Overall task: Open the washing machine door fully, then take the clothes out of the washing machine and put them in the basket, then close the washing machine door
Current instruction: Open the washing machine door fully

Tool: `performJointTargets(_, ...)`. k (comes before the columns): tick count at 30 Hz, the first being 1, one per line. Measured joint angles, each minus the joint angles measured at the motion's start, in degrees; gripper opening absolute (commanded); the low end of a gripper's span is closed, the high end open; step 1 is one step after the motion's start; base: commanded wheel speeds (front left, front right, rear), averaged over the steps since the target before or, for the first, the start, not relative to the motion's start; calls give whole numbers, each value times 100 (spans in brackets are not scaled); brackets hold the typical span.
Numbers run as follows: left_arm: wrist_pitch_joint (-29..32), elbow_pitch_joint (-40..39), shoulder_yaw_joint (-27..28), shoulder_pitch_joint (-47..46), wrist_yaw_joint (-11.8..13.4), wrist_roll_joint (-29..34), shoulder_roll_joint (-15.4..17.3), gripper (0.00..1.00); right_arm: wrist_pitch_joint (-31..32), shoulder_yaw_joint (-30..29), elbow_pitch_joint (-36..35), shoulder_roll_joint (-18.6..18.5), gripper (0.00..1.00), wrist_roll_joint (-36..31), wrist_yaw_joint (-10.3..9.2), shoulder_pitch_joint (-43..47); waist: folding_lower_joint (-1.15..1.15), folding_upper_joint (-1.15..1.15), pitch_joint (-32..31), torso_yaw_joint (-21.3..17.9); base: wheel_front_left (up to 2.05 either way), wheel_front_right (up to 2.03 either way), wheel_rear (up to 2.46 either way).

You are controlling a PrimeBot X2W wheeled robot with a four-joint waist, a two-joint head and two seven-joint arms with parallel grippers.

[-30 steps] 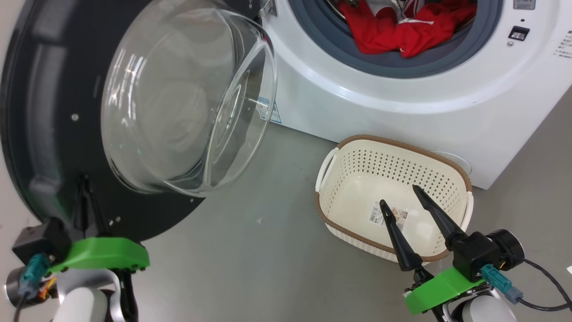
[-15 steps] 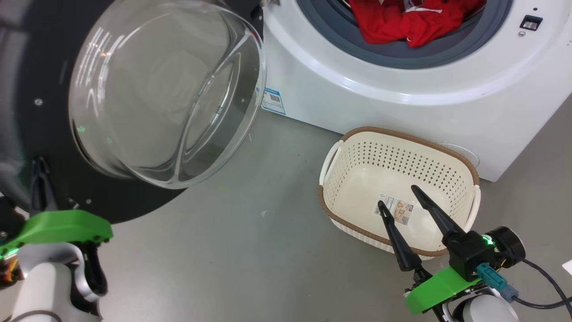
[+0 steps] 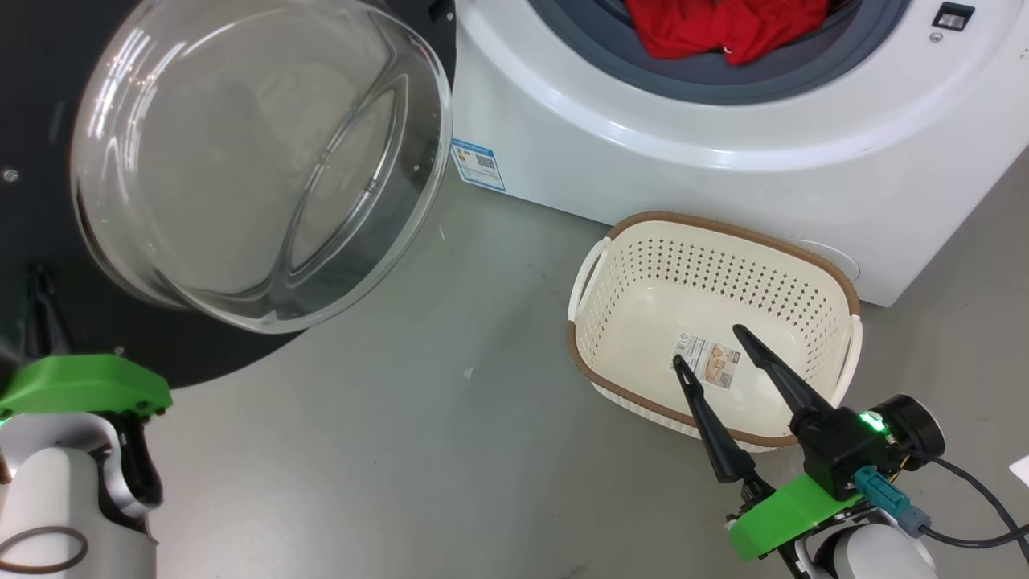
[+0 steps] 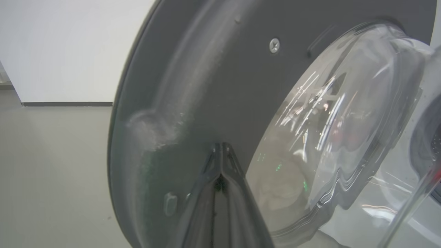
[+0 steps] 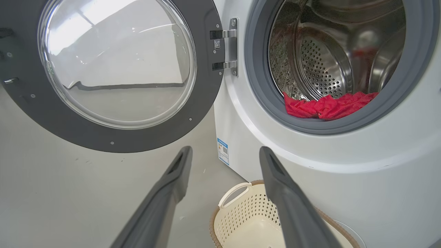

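One door point(image 5: 203, 103) open wide — clothes point(image 5: 327, 106) inside the machine point(image 5: 310, 165)

Beyond the right pincer point(image 5: 224, 150) are a glossy clear glass door window point(image 5: 117, 62), shiny perforated steel drum point(image 5: 320, 69) and red cloth garments point(image 5: 327, 106).

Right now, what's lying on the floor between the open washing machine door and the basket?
Nothing but bare grey floor, apart from a tiny pale speck. The head view shows that stretch from the washing machine door to the basket.
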Motion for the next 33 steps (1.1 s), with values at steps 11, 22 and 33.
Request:
performJointTargets(11,0,613,377,-335,-191,293,80,0,45,79,-75,-27,100,0,0,-74,0,0,32,-88,0,0,0)
performJointTargets(22,1,792,731,-381,-343,519,142,0,87,135,-71,-58,100,1,0,-85,0,0,10,-161,0,0,0)
performJointTargets(33,1,169,1066,-367,-692,572,-145,67,27,-51,57,21,100,100,0,-103,0,0,-164,-181,0,0,0)
